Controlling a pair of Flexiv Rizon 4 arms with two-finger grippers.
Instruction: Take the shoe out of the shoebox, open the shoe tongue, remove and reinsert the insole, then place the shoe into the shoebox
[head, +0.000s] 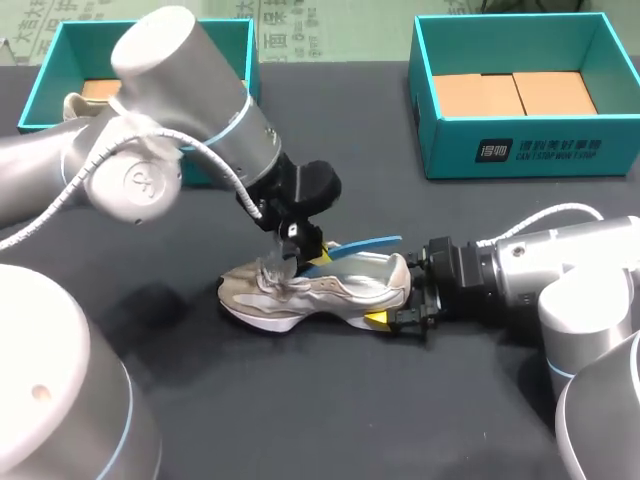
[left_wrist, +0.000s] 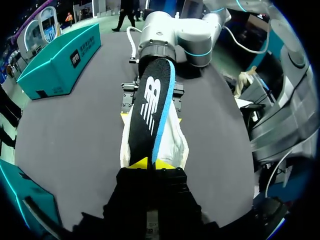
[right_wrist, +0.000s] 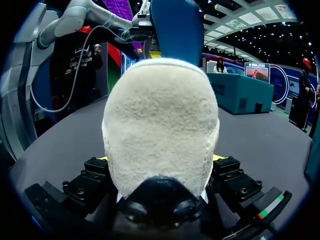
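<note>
Working through the insole step, by the look of it. Pinching the insole with the left gripper at the end nearer the laces, yellow tips drawn almost together on the thin edge. Holding it slanted just above the shoe, free end jutting out over the heel.

Bracing that shoe at the heel with the right gripper, fingers spread wide yet pressing the lower heel near the sole from both sides (only slivers of yellow peeking past it in the right wrist view).

Standing upright on its sole in the middle of the table, toe toward the left arm's side. Lying well apart from the shoebox at the back right and the other shoebox at the back left.

Not showing whether the pinched end is dipping into the opening, nor whether coming out or going back in.

Probably calling next for lining the insole up with the opening and sliding it toe-first along the shoe's length, while clamping the heel firmly against the push.
</note>
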